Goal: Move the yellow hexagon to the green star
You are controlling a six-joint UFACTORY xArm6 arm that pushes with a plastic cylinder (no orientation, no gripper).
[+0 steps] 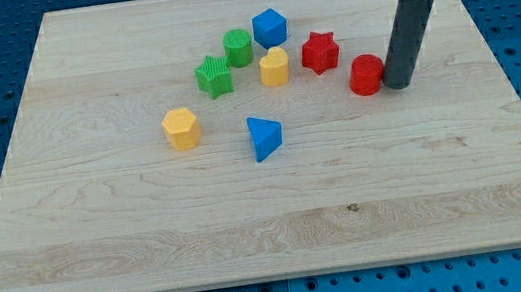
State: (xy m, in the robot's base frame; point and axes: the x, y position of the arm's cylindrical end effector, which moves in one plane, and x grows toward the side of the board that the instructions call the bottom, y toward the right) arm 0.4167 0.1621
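The yellow hexagon (181,128) lies left of the board's middle. The green star (214,75) sits up and to the right of it, a short gap apart. My tip (400,83) rests on the board at the view's right, touching the right side of the red cylinder (365,75), far to the right of both the hexagon and the star.
A green cylinder (238,47) sits just above and right of the star. A blue cube (269,28), a yellow heart-like block (273,67), a red star (320,52) and a blue triangle (263,136) lie nearby on the wooden board (102,247).
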